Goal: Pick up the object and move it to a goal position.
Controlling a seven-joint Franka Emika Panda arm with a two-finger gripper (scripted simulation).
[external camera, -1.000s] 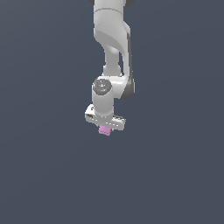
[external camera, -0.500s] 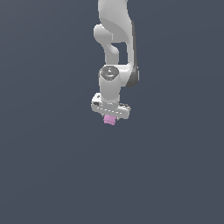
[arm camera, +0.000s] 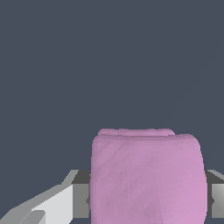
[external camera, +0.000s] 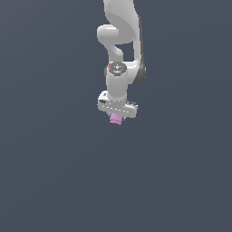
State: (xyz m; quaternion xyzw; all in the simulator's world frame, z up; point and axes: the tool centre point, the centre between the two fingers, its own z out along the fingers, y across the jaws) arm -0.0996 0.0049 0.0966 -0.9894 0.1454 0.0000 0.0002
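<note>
Small pink cube held aloft

The white robot gripper [external camera: 116,114] hangs from the arm, jaws clenched on the small plain pink cube [external camera: 116,119] between its grey fingers [arm camera: 81,197].

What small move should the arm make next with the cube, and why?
Probably keep carrying it toward the goal without opening. The pink cube sits clamped in the gripper, and the wrist view shows a finger pressed against each side. No goal marker shows in either view, so the direction cannot be told.
</note>
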